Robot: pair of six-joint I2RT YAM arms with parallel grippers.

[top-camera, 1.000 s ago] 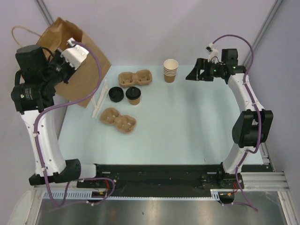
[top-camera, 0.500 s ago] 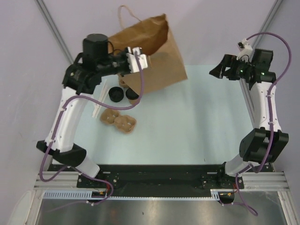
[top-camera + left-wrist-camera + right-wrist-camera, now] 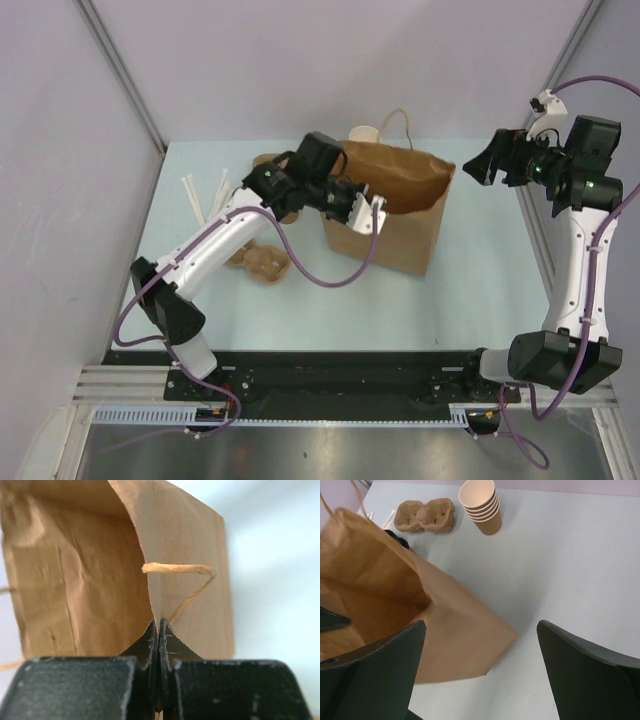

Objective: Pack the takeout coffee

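The surface (image 3: 470, 290) is a pale mint-blue sheet, smooth and matt, with one faint scuff mark in the right wrist view. Flat lilac-grey wall panels (image 3: 300, 60) close it on three sides, with slanted metal struts (image 3: 120, 75) in the corners. A black rail (image 3: 340, 365) runs along the near edge, where both arms are fixed.

A brown kraft-paper bag (image 3: 400, 225) hangs from the left jaws over the middle of the surface with its mouth open upward. The paper is creased and slightly rough, and the handle is a twisted paper cord (image 3: 175, 568). The left arm (image 3: 220, 235), white with a purple cable, reaches across to the bag. The left jaws are pressed together on the thin top edge of the bag's wall, so they hold the bag. The right jaws stand wide apart and hold nothing, up in the air to the right of the bag.

Behind the bag stands a stack of lidless tan paper cups (image 3: 482, 505), conical, with white insides. Beside them lies a moulded brown pulp cup carrier (image 3: 425, 515), and a second carrier of this kind (image 3: 262, 262) lies under the left arm. Thin white sticks (image 3: 200, 195) lie at the far left.

The takeout coffee does not show clearly: the left arm covers its likely place. A black rounded edge (image 3: 400, 540) shows just behind the bag, but I cannot tell if it is the coffee's lid.
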